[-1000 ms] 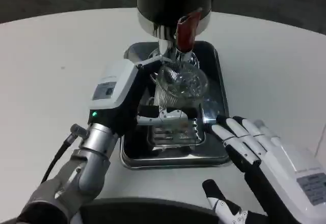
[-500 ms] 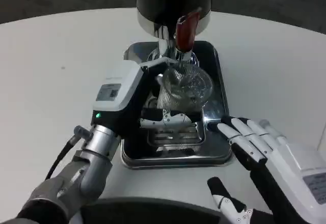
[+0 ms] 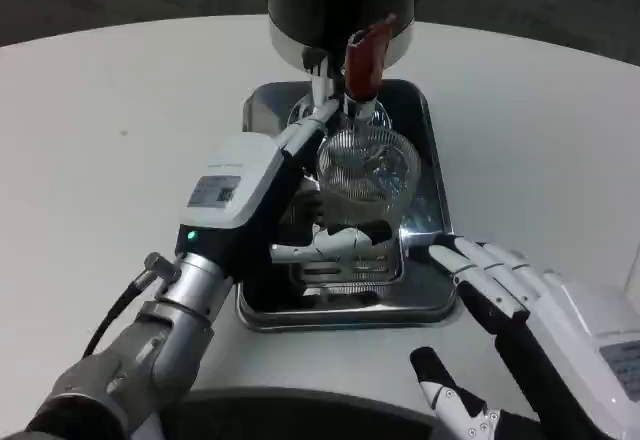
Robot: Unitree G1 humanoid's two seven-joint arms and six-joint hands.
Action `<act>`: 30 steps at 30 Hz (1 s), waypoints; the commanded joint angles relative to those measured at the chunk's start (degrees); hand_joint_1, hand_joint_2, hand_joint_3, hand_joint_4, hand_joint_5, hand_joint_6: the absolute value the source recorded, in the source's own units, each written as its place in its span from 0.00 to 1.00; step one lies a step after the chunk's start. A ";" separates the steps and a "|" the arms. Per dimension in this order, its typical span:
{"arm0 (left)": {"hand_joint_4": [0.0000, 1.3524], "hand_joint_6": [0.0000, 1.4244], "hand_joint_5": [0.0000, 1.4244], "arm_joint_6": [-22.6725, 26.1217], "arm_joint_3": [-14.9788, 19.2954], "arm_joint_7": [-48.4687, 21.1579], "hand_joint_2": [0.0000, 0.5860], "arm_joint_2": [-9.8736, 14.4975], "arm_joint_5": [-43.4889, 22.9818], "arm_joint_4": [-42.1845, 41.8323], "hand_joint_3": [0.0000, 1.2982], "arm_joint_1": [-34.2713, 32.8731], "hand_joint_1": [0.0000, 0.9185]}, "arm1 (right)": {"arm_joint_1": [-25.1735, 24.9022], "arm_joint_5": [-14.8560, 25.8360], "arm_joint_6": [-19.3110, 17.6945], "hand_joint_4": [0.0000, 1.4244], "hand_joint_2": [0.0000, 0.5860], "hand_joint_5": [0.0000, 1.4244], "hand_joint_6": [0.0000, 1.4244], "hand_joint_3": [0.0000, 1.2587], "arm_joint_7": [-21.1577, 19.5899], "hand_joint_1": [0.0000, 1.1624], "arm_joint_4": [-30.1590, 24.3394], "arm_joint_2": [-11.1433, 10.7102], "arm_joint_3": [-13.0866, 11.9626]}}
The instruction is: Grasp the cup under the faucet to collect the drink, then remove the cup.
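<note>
The ribbed clear glass cup stood under the red-handled faucet, over the shiny steel tray. The left robot hand was letting go of its sides. The right robot hand hung open, fingers spread, above the white worktop beside the tray.

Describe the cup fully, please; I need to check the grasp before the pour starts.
The cup is clear and ribbed, like glass or plastic, upright, its open mouth facing up. It sits over the metal tray, just below the dispenser's red tap handle. The left hand is letting go of it, fingers around its near and left sides. Whether it holds any liquid cannot be told.
</note>
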 commanded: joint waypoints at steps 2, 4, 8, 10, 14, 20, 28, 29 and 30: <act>0.01 0.19 0.26 -1.31 1.31 0.22 0.02 1.16 -1.59 -2.33 0.02 3.20 0.03 | 1.09 0.50 -0.35 0.08 0.82 0.10 0.14 0.15 -0.24 0.32 -0.70 -0.07 -0.41; 0.00 0.16 0.24 -2.93 2.64 -1.13 0.00 1.98 -3.40 -3.81 0.01 4.88 0.00 | 1.02 0.42 -0.30 0.08 0.82 0.10 0.14 0.15 -0.19 0.32 -0.63 -0.05 -0.42; 0.00 0.14 0.22 -4.55 5.35 -3.05 0.00 3.66 -6.59 -8.71 0.00 9.21 0.00 | 0.88 0.45 -0.14 0.08 0.82 0.10 0.14 0.15 -0.11 0.33 -0.37 0.04 -0.36; 0.00 0.13 0.22 -4.84 7.55 -4.34 0.00 4.67 -8.86 -13.04 0.00 12.73 0.00 | 0.82 0.48 -0.07 0.08 0.82 0.10 0.14 0.15 -0.06 0.32 -0.18 0.07 -0.29; 0.00 0.11 0.19 -4.11 11.93 -7.76 0.05 5.67 -13.22 -21.82 0.00 18.96 0.00 | 0.26 0.31 0.01 0.08 0.81 0.10 0.14 0.15 -0.05 0.32 0.47 0.16 0.15; 0.00 0.00 0.00 -2.61 18.88 -22.15 0.13 7.59 -27.84 -38.62 0.00 26.47 0.00 | -0.97 -0.23 0.53 0.08 0.81 0.10 0.14 0.15 -0.17 0.32 1.76 0.55 0.83; 0.00 0.00 0.00 1.47 23.99 -41.33 0.22 11.66 -43.03 -55.77 0.00 24.90 0.00 | -2.60 -2.22 0.61 0.08 0.81 0.09 0.14 0.13 -0.57 0.32 4.36 0.43 2.47; 0.00 0.00 0.00 1.94 24.49 -42.64 0.24 11.53 -44.17 -56.56 0.00 24.52 0.00 | -2.68 -2.56 0.71 0.08 0.81 0.09 0.14 0.13 -0.64 0.32 4.64 0.47 2.63; 0.00 0.00 0.00 2.70 24.88 -44.40 0.26 11.56 -45.80 -57.55 0.00 23.54 0.00 | -2.71 -2.95 0.84 0.08 0.81 0.09 0.14 0.13 -0.86 0.32 4.90 0.57 2.76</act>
